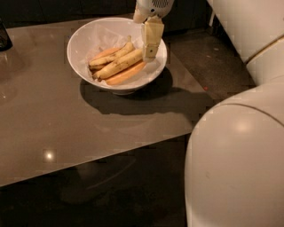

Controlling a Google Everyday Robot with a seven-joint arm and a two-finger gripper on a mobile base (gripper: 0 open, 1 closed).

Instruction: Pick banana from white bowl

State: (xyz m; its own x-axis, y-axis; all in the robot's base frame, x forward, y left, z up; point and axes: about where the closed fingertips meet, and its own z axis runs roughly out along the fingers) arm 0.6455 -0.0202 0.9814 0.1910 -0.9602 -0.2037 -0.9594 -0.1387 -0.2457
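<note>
Fingers (149,54) of pale yellow, flat-sided plastic hang from a white wrist (151,6) over the far right part of the white bowl (73,46), their tips just at the right end of the banana (119,64). They show as a single slab, so I cannot tell whether they are parted or closed, or whether they touch the fruit.

The bowl stands near the far right corner of the counter (53,115), its right rim close to the counter's right edge, where the surface gives way to dark floor (213,66). A broad stretch of glossy grey-brown counter runs left of the bowl and forward to the near edge, which slants up toward the right. The robot's body (235,164), rounded, smooth and white, fills the lower right.

The bowl is round, deep and glossy white. The banana lies across its middle, thick, nearly straight, dull yellow with brown speckles, sloping up to the right. A thinner banana (108,58) with an upturned stem lies just behind it, and smooth orange-pink pieces (126,75) lie before and behind the pair.
</note>
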